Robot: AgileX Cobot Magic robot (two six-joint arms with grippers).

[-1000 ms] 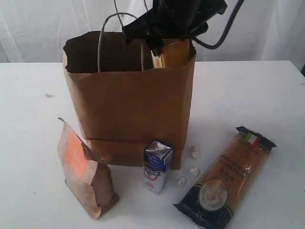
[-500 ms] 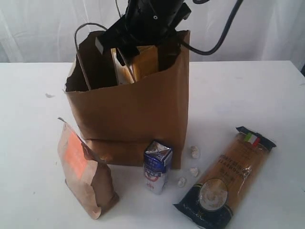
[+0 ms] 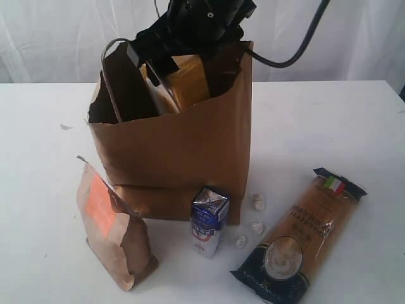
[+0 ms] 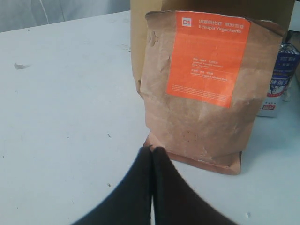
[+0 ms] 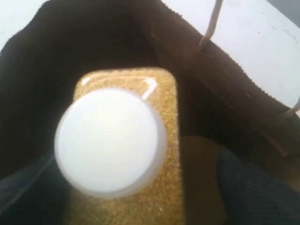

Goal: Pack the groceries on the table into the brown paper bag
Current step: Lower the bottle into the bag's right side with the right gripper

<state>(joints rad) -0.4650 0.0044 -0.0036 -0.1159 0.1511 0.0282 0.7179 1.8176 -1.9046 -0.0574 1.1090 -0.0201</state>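
The brown paper bag (image 3: 171, 145) stands mid-table with its mouth pushed out of shape. My right gripper (image 3: 168, 66) reaches into that mouth. The orange juice bottle (image 3: 190, 79) with its white cap (image 5: 110, 140) sits between the jaws of the right gripper (image 5: 136, 187). They are open, and a gap shows beside the bottle. In front of the bag are the kraft pouch (image 3: 111, 225), the blue-white carton (image 3: 209, 220) and the pasta packet (image 3: 300, 237). My left gripper (image 4: 151, 150) is shut and empty, over the table (image 4: 65, 117), just short of the pouch (image 4: 201, 89).
Small white crumpled bits (image 3: 258, 202) lie between the bag and the pasta packet. One twisted handle (image 3: 111, 47) arches over the bag's left side. A white curtain hangs behind the table. The carton (image 4: 279, 79) stands just past the pouch.
The right gripper moved left in the bag with the bottle, pushing the bag's mouth askew. Its jaws have since widened off the bottle. The left gripper stayed shut.
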